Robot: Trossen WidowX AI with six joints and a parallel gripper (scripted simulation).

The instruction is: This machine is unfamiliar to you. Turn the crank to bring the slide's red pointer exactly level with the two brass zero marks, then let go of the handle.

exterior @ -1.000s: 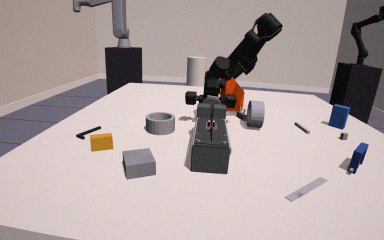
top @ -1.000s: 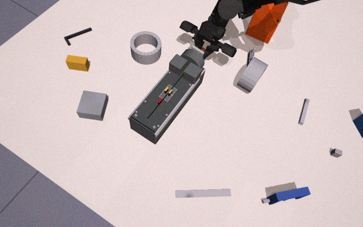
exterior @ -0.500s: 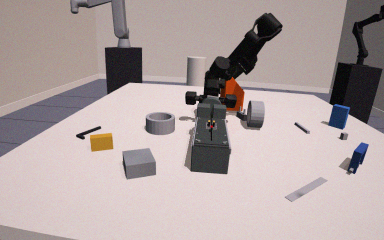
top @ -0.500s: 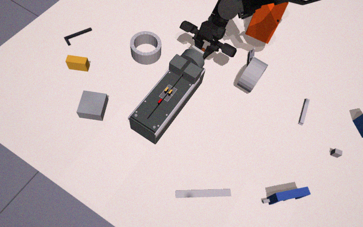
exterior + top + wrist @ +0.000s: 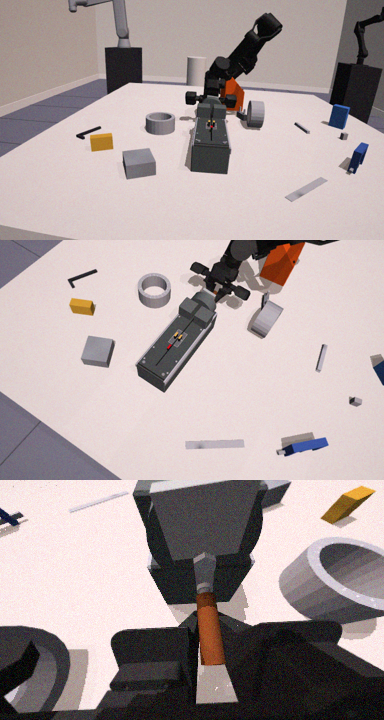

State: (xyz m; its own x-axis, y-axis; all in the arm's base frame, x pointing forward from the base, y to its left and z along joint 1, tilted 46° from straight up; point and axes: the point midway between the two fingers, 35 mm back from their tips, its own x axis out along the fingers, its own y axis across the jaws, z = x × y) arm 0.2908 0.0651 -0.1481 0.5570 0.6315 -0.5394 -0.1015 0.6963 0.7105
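The dark grey machine (image 5: pixel 151 378) (image 5: pixel 210 159) (image 5: pixel 205 520) has a long slot in its top. Its red pointer (image 5: pixel 169 346) (image 5: pixel 211 126) sits in the slot, off the level of the two brass zero marks. It is toward the end away from the crank, with a small gap to the left mark (image 5: pixel 175 335) (image 5: pixel 209 122) and right mark (image 5: pixel 180 337) (image 5: pixel 213 122). My gripper (image 5: pixel 214 291) (image 5: pixel 204 614) is shut on the orange crank handle (image 5: pixel 207 617) behind the machine. The fingers partly hide the handle in the top view.
A grey ring (image 5: pixel 154 299) (image 5: pixel 160 125) (image 5: pixel 305 580) stands beside the machine on one side, and a grey wheel-shaped part (image 5: pixel 267 319) (image 5: pixel 255 114) on the other. A grey block (image 5: pixel 97 350) (image 5: pixel 138 164) and a yellow block (image 5: pixel 82 306) (image 5: pixel 101 142) (image 5: pixel 347 505) lie farther left.
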